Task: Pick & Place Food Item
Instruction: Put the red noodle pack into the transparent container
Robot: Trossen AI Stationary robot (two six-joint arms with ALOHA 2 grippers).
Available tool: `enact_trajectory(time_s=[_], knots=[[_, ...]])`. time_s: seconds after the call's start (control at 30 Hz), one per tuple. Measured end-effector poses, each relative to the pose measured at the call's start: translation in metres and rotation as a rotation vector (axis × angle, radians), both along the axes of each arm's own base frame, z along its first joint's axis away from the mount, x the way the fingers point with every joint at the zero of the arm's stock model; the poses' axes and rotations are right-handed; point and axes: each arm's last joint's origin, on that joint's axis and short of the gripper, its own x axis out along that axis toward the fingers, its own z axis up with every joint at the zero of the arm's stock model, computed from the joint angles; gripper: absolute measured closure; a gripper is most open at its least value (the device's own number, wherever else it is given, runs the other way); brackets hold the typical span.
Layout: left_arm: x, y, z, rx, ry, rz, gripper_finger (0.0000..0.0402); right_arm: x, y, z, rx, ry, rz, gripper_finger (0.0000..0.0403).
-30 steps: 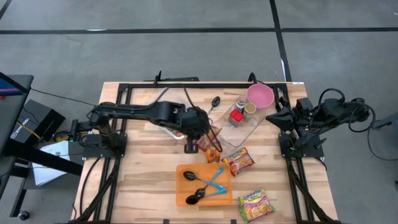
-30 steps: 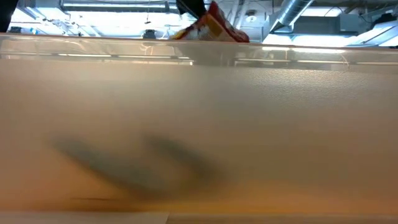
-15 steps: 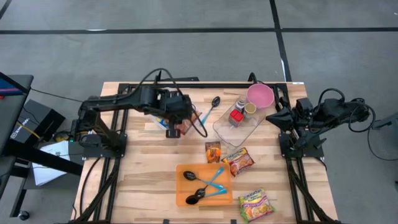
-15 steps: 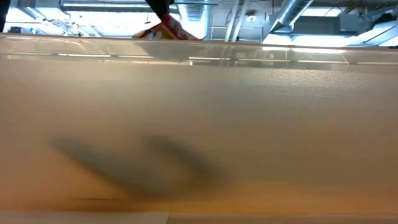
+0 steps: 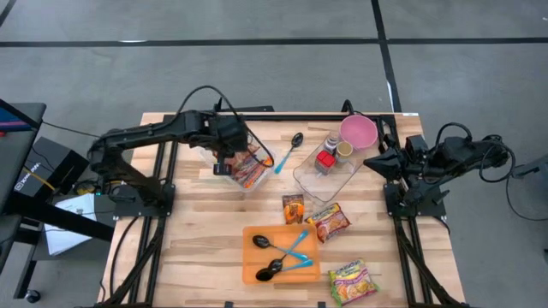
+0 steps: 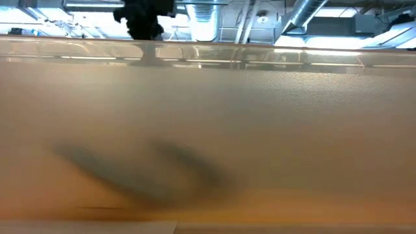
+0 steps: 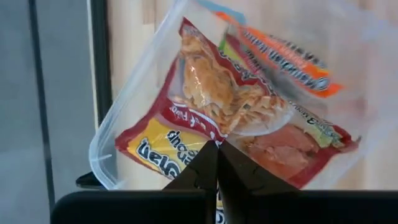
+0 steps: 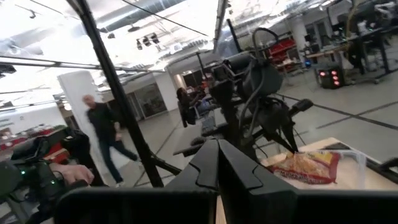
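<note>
Wooden table (image 5: 205, 248); left gripper (image 5: 224, 162) jaws pinching noodle packet (image 5: 248, 167) over clear container (image 5: 229, 177); right gripper (image 5: 373, 162) jaws pressed together.

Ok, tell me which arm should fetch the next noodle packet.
Left, probably: the left gripper hangs over the clear container near the packets, while the right gripper sits folded at the table's edge.

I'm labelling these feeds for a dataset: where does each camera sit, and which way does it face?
High view: overhead, straight down on the table; both arms show.
Low view: at tabletop height, level across; the left gripper shows far off.
Left wrist view: past its shut fingers onto the noodle packet in a clear container.
Right wrist view: across the table toward the left arm.
Shared: the packet, in high and both wrist views.
</note>
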Motion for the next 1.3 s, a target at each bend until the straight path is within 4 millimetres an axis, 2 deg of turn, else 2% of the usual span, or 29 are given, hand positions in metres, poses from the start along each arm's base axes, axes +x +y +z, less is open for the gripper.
enact_trajectory(time_s=[0.2, 0.37, 0.6, 0.93, 1.17, 1.3], knots=[[-0.022, 0.016, -0.035, -0.004, -0.032, -0.018, 0.0401, 0.003, -0.002, -0.001, 0.003, 0.015, -0.058, 0.0403], [-0.028, 0.03, -0.068, 0.002, -0.043, -0.07, 0.0401, 0.008, -0.005, -0.002, 0.016, 0.027, -0.102, 0.0403], [-0.036, 0.05, -0.091, 0.026, -0.057, -0.066, 0.0401, 0.017, -0.009, -0.003, 0.06, 0.031, -0.171, 0.0403], [-0.045, 0.06, -0.1, -0.001, -0.042, -0.048, 0.0391, 0.027, -0.013, -0.004, 0.078, 0.033, -0.222, 0.0403], [-0.045, 0.054, -0.098, 0.001, -0.036, -0.06, 0.0321, 0.03, -0.013, -0.003, 0.084, 0.016, -0.225, 0.0403], [-0.049, 0.047, -0.085, 0.067, -0.084, -0.049, 0.0282, 0.029, -0.013, -0.003, 0.088, 0.014, -0.224, 0.0403]])
